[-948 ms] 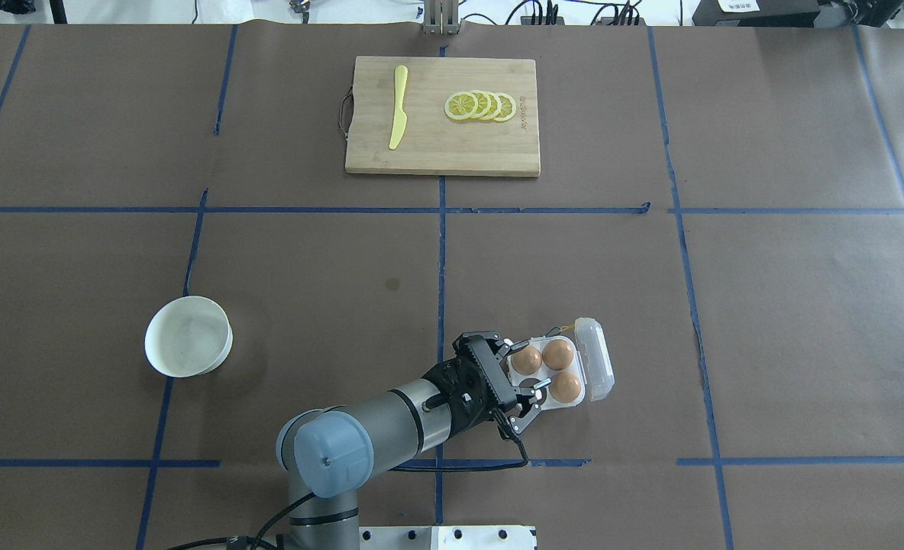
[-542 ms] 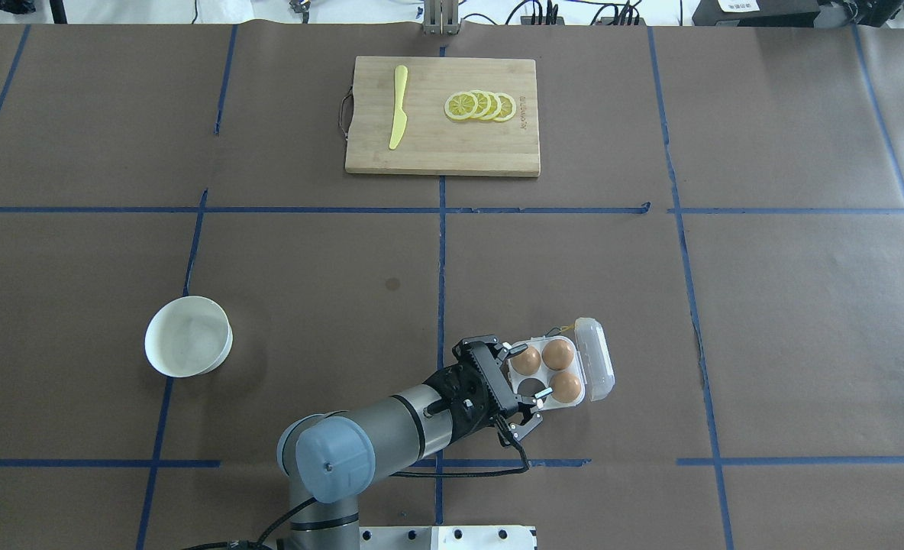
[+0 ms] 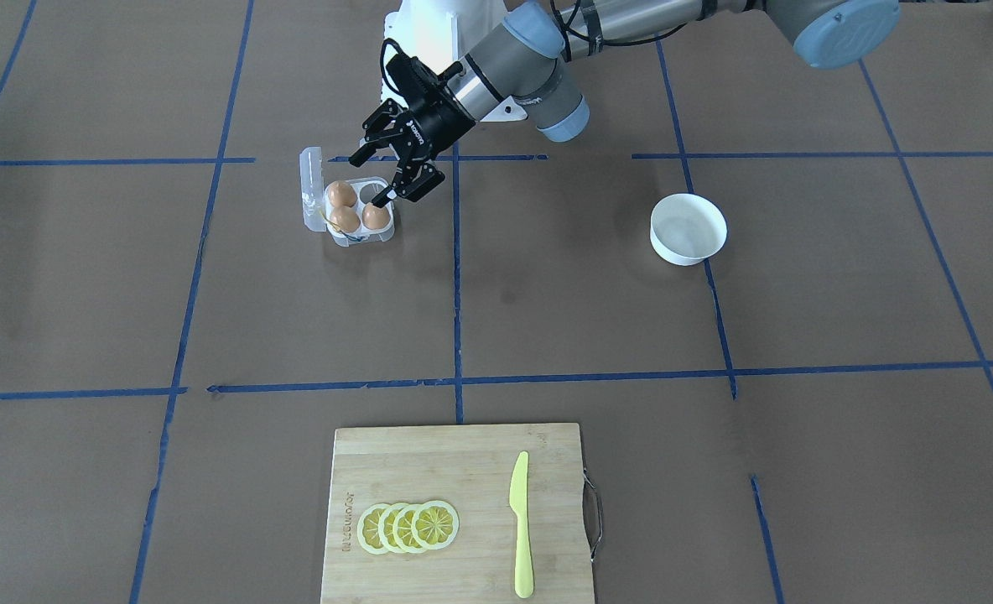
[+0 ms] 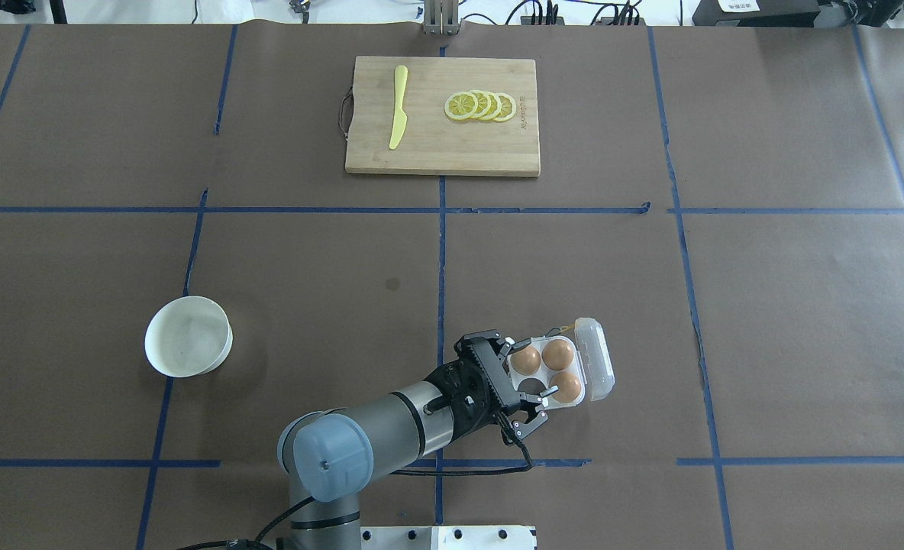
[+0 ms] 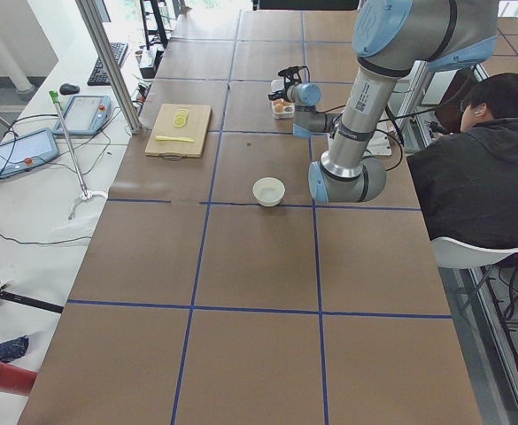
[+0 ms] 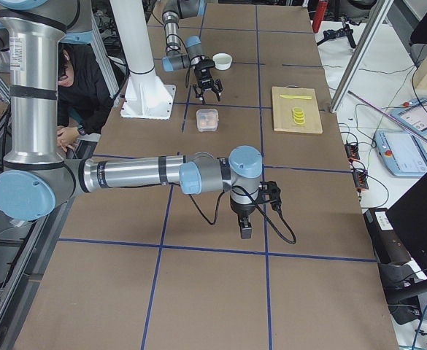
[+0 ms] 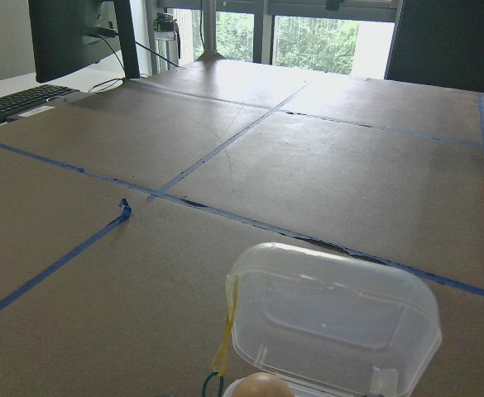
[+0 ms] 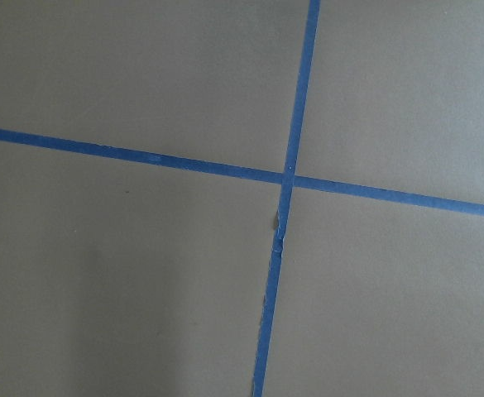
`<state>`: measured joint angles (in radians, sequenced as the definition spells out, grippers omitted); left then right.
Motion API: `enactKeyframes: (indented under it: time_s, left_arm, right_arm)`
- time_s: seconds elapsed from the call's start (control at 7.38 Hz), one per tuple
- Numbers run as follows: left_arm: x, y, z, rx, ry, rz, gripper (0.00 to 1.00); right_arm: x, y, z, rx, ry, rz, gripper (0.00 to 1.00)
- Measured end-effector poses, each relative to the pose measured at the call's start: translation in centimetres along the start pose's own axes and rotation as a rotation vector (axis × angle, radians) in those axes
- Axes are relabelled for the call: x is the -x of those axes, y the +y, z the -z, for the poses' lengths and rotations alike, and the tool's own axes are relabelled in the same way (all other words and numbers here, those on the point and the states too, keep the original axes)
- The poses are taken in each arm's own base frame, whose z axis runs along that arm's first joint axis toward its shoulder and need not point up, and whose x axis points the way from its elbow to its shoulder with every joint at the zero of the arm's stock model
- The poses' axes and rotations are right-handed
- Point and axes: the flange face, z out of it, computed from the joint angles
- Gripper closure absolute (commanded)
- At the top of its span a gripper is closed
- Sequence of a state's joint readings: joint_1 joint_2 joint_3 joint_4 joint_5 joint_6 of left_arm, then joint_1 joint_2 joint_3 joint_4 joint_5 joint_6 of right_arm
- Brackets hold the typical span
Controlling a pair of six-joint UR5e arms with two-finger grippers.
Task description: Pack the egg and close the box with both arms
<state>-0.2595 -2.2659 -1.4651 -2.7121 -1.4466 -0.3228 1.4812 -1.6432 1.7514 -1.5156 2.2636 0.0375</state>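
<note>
The clear box (image 4: pixel 583 397) lies open near the robot, its lid (image 4: pixel 596 359) hinged up on the right side. Three orange-brown eggs sit in its cups (image 4: pixel 558 354); the near-left cup (image 4: pixel 529 386) is empty. My left gripper (image 4: pixel 529 384) is open and empty, and its fingers straddle the box's near-left side by the empty cup. It also shows in the front view (image 3: pixel 377 176) beside the box (image 3: pixel 361 237). The left wrist view shows the lid (image 7: pixel 333 322), a yellow string (image 7: pixel 226 335) and one egg top (image 7: pixel 262 386). My right gripper (image 6: pixel 246 230) hangs over bare table far to the right; it is open and empty.
A white bowl (image 4: pixel 188 336) stands empty at the left. A wooden cutting board (image 4: pixel 437 149) at the far middle bears a yellow knife (image 4: pixel 398 107) and lemon slices (image 4: pixel 480 105). Blue tape lines cross the brown table cover. A seated person (image 5: pixel 480 168) is behind the robot.
My left gripper has drawn back slightly from the box, still open, so the empty cup shows more. The eggs, box and bowl have not moved.
</note>
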Motion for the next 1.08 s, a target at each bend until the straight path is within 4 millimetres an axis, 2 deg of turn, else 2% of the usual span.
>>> enactKeyframes:
  time_s: [0.27, 0.41, 0.54, 0.68, 0.81, 0.95, 1.08]
  left_arm:
    - [5.4, -3.1, 3.5, 0.199, -0.072, 0.029, 0.15]
    - [9.5, -4.9, 5.8, 0.318, -0.113, 0.039, 0.15]
    - [14.8, -6.3, 8.7, 0.42, -0.163, 0.062, 0.0]
    - [20.6, -6.9, 12.3, 0.485, -0.235, 0.09, 0.0]
    - [25.9, -6.3, 16.5, 0.534, -0.294, 0.118, 0.0]
    - [30.7, -4.7, 20.9, 0.577, -0.335, 0.154, 0.0]
    - [35.8, -2.3, 26.1, 0.622, -0.398, 0.191, 0.0]
  right_arm:
    - [-0.1, 0.2, -0.1, 0.004, 0.0, -0.002, 0.0]
    - [-0.2, 0.3, -0.3, 0.006, -0.001, -0.005, 0.0]
    - [-0.3, 0.5, -0.4, 0.01, -0.001, -0.008, 0.0]
    - [-0.4, 0.7, -0.6, 0.014, -0.001, -0.011, 0.0]
    - [-0.7, 1.0, -0.9, 0.021, -0.002, -0.018, 0.0]
    - [-1.0, 1.2, -1.3, 0.03, -0.003, -0.023, 0.0]
    - [-1.4, 1.3, -1.7, 0.039, -0.004, -0.025, 0.0]
